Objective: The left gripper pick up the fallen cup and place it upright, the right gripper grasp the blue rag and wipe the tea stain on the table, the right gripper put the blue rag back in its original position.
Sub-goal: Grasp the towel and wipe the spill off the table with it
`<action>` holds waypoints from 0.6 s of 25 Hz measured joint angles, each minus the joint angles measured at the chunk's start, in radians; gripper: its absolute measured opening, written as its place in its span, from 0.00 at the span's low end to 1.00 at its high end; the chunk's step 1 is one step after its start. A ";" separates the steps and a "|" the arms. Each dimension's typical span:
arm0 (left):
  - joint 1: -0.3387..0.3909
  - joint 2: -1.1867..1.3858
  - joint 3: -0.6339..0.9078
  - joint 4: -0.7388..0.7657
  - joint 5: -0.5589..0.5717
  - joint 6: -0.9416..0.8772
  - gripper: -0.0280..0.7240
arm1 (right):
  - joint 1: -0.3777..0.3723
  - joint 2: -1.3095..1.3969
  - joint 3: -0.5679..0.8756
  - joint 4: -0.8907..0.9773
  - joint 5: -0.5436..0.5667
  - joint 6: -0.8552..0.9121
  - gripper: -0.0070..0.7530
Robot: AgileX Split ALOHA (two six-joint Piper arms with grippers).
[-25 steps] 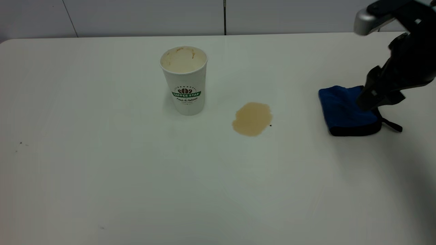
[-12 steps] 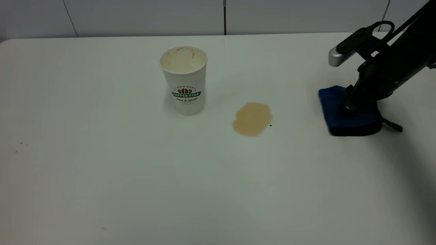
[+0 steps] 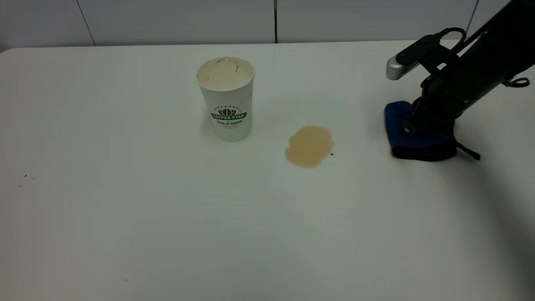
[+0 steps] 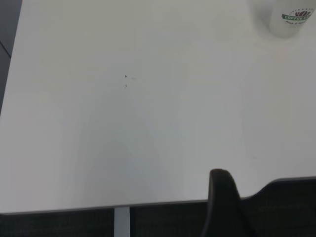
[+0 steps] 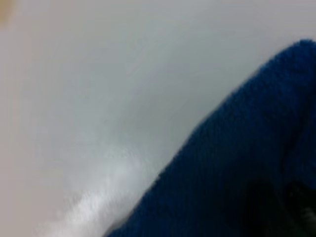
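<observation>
The cup [image 3: 228, 104] stands upright on the table [image 3: 125, 217], back centre-left; its base also shows in the left wrist view [image 4: 291, 19]. The tea stain [image 3: 309, 146] lies to the cup's right, a light-brown puddle. The blue rag [image 3: 396, 125] lies at the right, its black tail pointing right. My right gripper [image 3: 418, 125] is down on the rag's top and shut on it. In the right wrist view the rag [image 5: 237, 163] fills the lower right of the frame. My left gripper [image 4: 249, 197] is open and empty at the table's front edge, out of the exterior view.
A tiny black speck [image 3: 332, 154] sits just right of the stain. A few small dark specks [image 3: 25, 176] lie near the table's left side. The grey wall runs behind the table's far edge [image 3: 276, 42].
My right gripper came down onto the rag and closed on it. Arm and rag have since shifted a little left, toward the stain. The cup and stain have not moved.
</observation>
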 joint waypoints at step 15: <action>0.000 0.000 0.000 0.000 0.000 0.000 0.66 | 0.242 0.110 -0.240 0.085 0.213 -0.003 0.07</action>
